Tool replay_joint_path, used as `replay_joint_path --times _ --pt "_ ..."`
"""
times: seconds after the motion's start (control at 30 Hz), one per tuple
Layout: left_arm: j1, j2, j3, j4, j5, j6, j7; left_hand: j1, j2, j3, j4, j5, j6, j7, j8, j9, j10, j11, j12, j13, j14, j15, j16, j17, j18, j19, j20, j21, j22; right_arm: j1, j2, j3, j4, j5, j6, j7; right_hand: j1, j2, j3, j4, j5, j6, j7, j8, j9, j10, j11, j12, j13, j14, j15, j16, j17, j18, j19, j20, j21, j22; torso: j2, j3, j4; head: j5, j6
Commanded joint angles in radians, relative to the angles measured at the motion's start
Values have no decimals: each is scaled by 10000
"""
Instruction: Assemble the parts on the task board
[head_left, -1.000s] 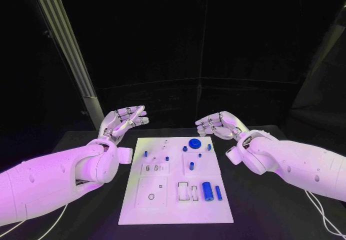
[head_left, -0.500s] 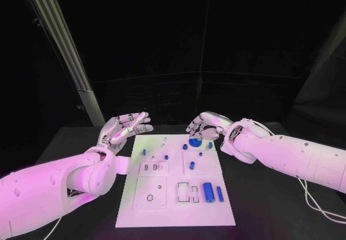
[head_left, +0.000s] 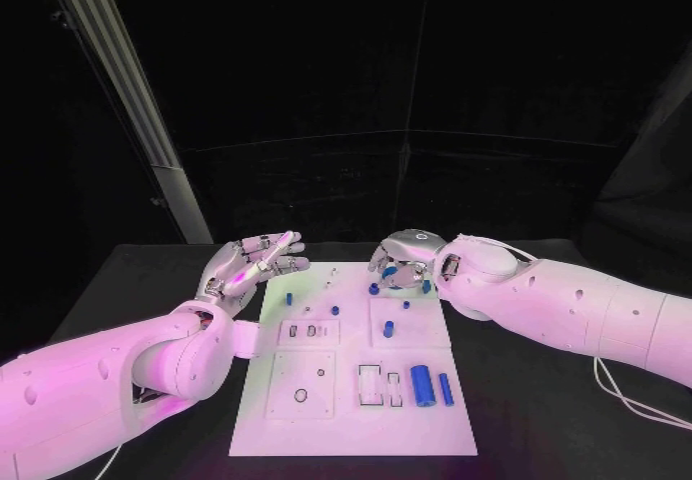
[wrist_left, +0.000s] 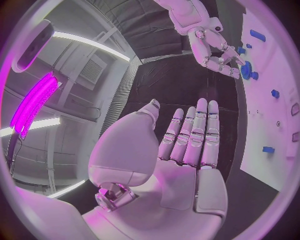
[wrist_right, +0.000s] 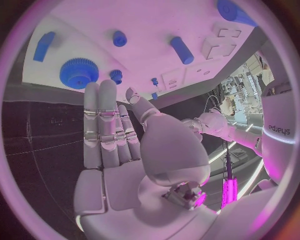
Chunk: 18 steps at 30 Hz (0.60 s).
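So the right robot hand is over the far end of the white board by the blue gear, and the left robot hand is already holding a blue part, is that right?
Not quite. The left robot hand holds nothing: the left wrist view shows its fingers straight and its palm bare. The rest stands: the right robot hand is over the far end of the white board, by the blue gear.

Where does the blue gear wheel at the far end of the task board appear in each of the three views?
Head view: blue gear, under the right hand.
Left wrist view: gear, beside the right hand's fingers.
Right wrist view: gear, beyond the fingers.
Shared landmark: white task board.
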Motion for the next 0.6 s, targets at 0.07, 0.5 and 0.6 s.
replay_joint_path --times 0.07,0.5,0.6 --pt "11 5 5 60 -11 255 -40 -7 88 -1 -38 -31 40 457 -48 -14 60 31 -58 -11 -17 22 -48 -17 51 52 11 -15 -20 48 111 12 -75 -724 680 -360 -107 -63 76 12 -61 -89 27 -60 0 -131 15 -8 21 261 71 357 277 48 8 54 191 101 140 -16 52 -53 10" --pt "12 -31 6 167 -11 362 -107 6 116 -8 -67 -29 24 471 -85 -18 32 46 -97 -16 -55 38 -108 -36 45 41 19 -51 -51 72 360 14 -365 -768 1166 -356 -124 8 298 100 61 -1 36 -40 10 -104 16 15 25 178 104 2421 2275 -13 102 101 1226 935 243 -22 97 -83 -6" --pt "14 -42 6 159 -11 372 -118 10 124 -7 -74 -28 19 473 -94 -19 25 50 -106 -16 -63 43 -122 -40 44 38 21 -60 -58 73 400 13 -413 -769 1258 -398 -176 4 493 114 184 43 22 -44 7 -54 12 5 19 170 113 3315 3217 -162 361 132 1976 1868 246 -25 104 -75 -34"
